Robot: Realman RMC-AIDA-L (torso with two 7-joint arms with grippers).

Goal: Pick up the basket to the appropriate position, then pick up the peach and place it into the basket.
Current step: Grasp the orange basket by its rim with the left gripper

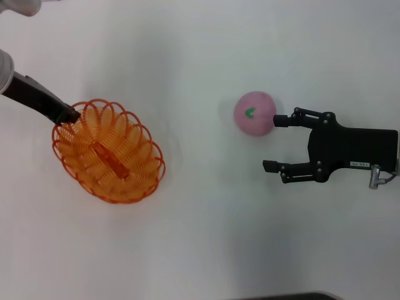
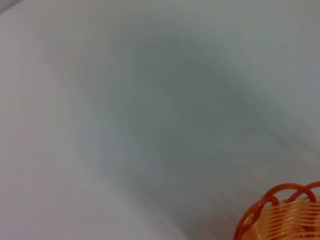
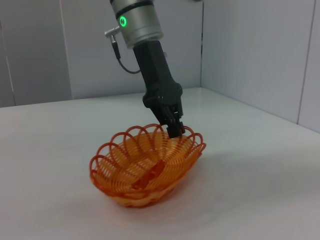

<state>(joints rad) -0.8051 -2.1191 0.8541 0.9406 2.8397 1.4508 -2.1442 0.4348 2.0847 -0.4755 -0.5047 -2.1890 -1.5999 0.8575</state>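
The white table [image 1: 200,237] holds the orange basket [image 1: 109,153] on the left, its rim pinched by the left gripper [image 1: 70,115]. The right gripper [image 1: 274,142] is spread wide, one fingertip touching the pink peach [image 1: 254,113].

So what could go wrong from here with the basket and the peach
1. The left gripper pinches only the scalloped rim of the basket, which looks tilted in the right wrist view; it may slip or swing.
2. The right gripper is open, but only one of its jaws is at the peach, the other well off to one side. Closing from here might nudge the round peach so it rolls across the table.
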